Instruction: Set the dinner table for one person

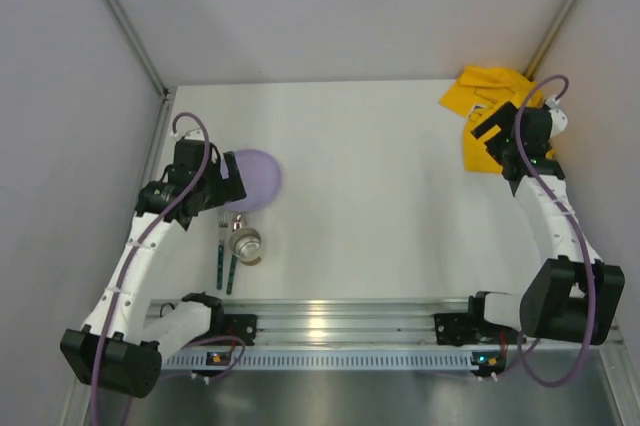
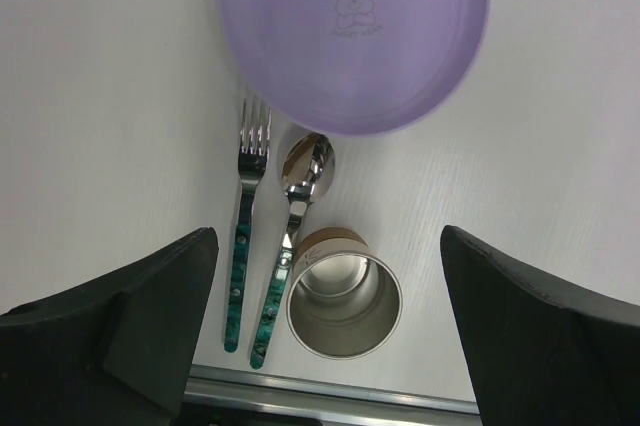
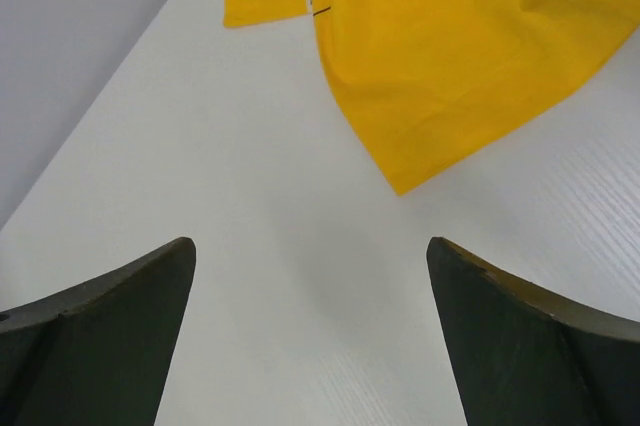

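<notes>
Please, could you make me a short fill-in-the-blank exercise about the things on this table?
1. The plate is ____ in colour.
2. Between the fork and the cup lies the ____.
3. The cloth near the right fingers is ____.
4. The left fingers are ____, not shut.
Missing words: purple; spoon; yellow; open.

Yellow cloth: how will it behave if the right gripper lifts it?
The yellow cloth is probably floppy: it lies in folds, so a pinched corner would likely leave the rest hanging. Looks thin and light; a push would probably bunch it, not slide.
</notes>
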